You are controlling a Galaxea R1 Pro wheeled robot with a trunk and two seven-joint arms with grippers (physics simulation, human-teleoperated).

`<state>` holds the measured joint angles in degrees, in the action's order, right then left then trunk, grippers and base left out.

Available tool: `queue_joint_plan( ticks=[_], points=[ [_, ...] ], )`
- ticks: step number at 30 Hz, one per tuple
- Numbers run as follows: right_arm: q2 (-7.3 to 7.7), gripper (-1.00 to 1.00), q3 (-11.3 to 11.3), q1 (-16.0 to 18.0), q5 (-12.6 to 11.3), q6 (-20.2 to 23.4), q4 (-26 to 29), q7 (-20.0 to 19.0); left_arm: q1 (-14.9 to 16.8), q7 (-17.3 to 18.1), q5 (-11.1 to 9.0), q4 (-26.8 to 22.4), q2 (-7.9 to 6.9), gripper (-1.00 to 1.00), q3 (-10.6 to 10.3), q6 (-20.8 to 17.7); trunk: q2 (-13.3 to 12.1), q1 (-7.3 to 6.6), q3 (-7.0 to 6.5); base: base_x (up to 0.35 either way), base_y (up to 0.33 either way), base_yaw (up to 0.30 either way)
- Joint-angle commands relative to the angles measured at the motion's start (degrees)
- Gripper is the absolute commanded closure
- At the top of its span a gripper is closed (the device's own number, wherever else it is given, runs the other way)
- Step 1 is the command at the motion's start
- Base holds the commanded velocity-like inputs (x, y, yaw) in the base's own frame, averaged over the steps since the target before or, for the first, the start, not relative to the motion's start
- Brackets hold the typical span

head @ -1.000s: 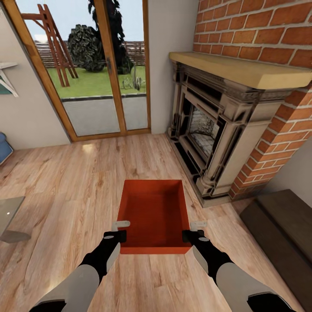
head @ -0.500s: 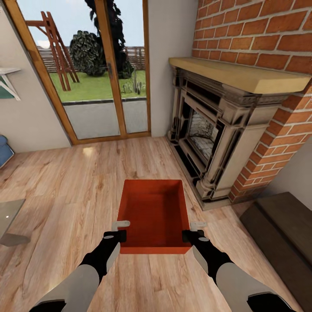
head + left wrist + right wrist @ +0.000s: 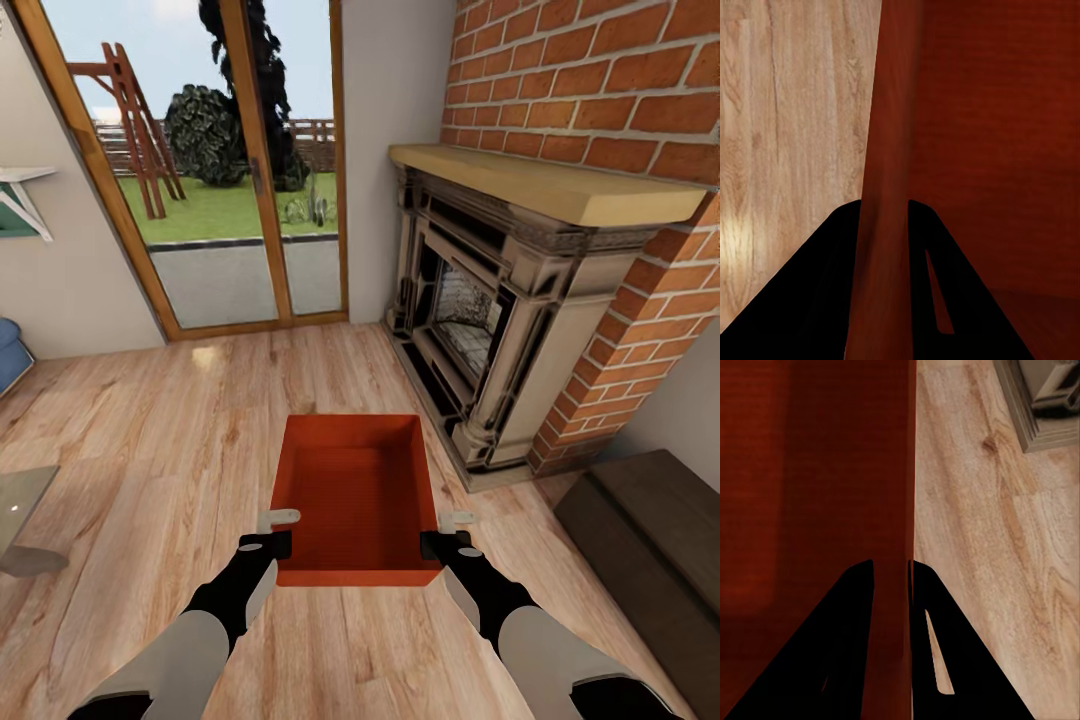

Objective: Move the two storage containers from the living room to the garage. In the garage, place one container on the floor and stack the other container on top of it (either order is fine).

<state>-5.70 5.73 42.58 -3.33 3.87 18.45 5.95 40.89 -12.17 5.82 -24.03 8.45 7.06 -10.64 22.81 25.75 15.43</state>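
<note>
One red-orange storage container [image 3: 355, 490] hangs level in front of me above the living room's wood-plank floor [image 3: 150, 430]. It is lidless and has nothing inside. My left gripper [image 3: 277, 530] is shut on its left wall near the closest corner. On the opposite wall my right gripper [image 3: 445, 532] is shut the same way. The left wrist view has the thin red wall [image 3: 889, 150] running between the dark fingers [image 3: 832, 285]. In the right wrist view the other wall [image 3: 900, 472] is pinched between the fingers [image 3: 840, 645] too.
A brick fireplace [image 3: 500, 330] with a wooden mantel stands ahead on the right. Glass garden doors [image 3: 215, 200] are straight ahead. A dark low bench [image 3: 650, 540] lies at the right, a glass table [image 3: 20, 510] and a blue sofa edge [image 3: 8, 355] at the left.
The whole room has slid slightly down the picture, so the camera has moved. The container and both grippers keep the same place relative to me.
</note>
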Motion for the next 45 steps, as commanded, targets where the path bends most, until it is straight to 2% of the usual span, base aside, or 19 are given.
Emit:
queue_joint_plan(
  ticks=[1,45],
  points=[
    [-0.1,1.0,1.0,0.0,-1.4,0.4,-0.1,0.0,0.1,0.0,0.7,-1.7,0.52,1.0,0.8,-0.3,0.1,0.03,0.02,0.0,0.0,0.0],
    [-0.1,1.0,1.0,0.0,-1.4,0.4,-0.1,0.0,0.1,0.0,0.7,-1.7,0.43,1.0,0.8,-0.3,0.1,0.03,-3.98,0.0,0.0,0.0]
  ],
)
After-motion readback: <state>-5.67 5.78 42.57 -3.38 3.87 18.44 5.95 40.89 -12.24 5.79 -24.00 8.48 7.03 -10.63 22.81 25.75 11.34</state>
